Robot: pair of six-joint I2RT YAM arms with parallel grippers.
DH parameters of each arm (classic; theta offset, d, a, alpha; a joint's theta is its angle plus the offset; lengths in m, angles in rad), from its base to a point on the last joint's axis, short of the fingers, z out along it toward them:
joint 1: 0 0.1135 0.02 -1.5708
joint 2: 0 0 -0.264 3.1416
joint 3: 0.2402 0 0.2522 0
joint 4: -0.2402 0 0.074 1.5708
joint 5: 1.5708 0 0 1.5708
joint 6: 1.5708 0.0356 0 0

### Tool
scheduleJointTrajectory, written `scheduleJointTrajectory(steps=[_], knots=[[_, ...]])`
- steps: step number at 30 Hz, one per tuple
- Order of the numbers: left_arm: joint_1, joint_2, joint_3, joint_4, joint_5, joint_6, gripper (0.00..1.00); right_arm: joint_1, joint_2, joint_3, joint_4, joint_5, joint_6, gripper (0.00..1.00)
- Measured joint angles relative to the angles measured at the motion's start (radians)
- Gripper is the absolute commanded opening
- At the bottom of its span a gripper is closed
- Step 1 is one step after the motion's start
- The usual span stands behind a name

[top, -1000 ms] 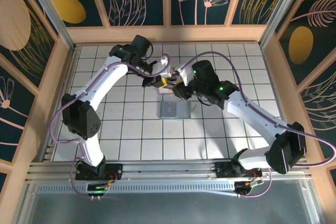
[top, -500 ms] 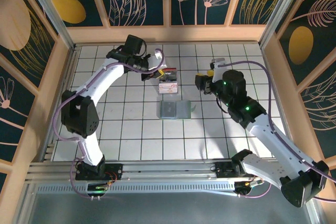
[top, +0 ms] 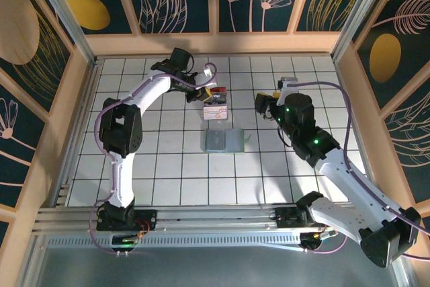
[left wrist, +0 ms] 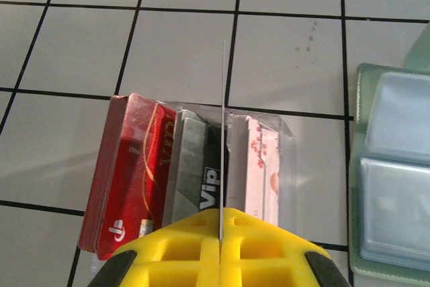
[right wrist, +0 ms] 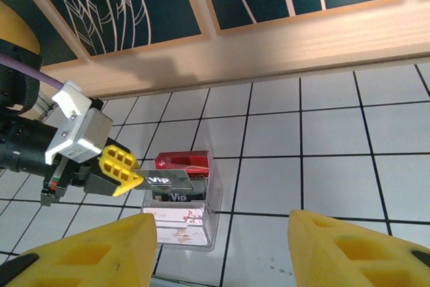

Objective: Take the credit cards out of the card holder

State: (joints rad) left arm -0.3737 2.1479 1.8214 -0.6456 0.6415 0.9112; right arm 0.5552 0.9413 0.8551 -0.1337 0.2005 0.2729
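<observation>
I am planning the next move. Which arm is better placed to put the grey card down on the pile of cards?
The left. The left gripper is shut on the grey card, over the pile of cards. The right gripper is open, holds nothing and stands off to the side.

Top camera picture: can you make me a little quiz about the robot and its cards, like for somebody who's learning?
1. True or false: the left tool is shut on a thin grey plastic card marked VIP.
2. Where is the flat pale grey-green bifold card holder? A) lying on the white tiled table; B) in the right tool; C) on top of a pile of red cards.
3. Fill the gap: the right tool's jaws stand ___ with nothing between them.

Key: 1 true; 2 A; 3 open.
</observation>
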Motion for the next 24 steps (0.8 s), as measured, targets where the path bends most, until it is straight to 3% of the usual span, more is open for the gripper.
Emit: scheduleJointTrajectory(steps=[24], knots=[[0.007,0.090,0.021,0.066,-0.001,-0.009,0.00,0.000,-0.035,-0.009,0.014,0.013,0.014,0.56]])
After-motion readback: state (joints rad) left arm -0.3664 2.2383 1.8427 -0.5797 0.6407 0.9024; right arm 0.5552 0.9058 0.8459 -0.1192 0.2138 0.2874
